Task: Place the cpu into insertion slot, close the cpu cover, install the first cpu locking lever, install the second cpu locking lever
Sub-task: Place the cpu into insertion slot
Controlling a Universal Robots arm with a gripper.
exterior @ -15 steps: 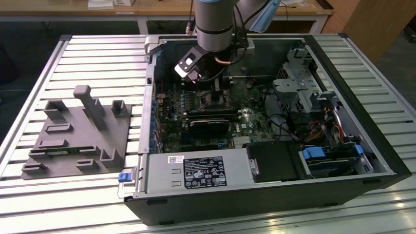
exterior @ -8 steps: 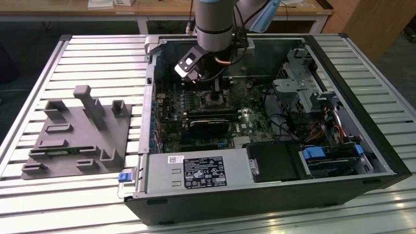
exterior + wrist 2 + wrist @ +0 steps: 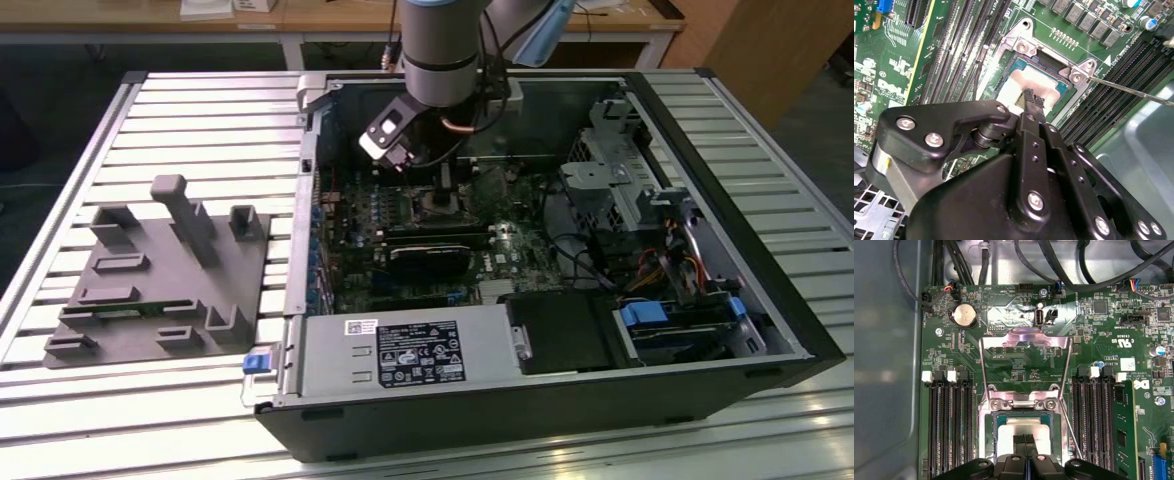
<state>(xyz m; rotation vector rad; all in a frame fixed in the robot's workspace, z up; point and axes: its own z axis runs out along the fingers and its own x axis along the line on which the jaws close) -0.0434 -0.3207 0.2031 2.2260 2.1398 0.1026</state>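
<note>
Gripper (image 3: 1033, 98) (image 3: 1024, 439): black fingers drawn together with nothing between them, tips at the middle of the chip's pale face; whether they touch it cannot be told. Chip (image 3: 1016, 87) (image 3: 1019, 426): lying flat inside the socket (image 3: 1019, 404), uncovered; the cover (image 3: 1026, 337), a silvery frame with a square window, is swung back off the socket over the green circuit board (image 3: 1104, 340), and a thin metal rod (image 3: 1134, 91) runs out from one socket corner. Surroundings, exterior view: arm reaching down into an open computer case (image 3: 534, 420) on a slatted table (image 3: 200, 120), with a grey moulded fixture (image 3: 160, 270) lying at the exterior view's left.
</note>
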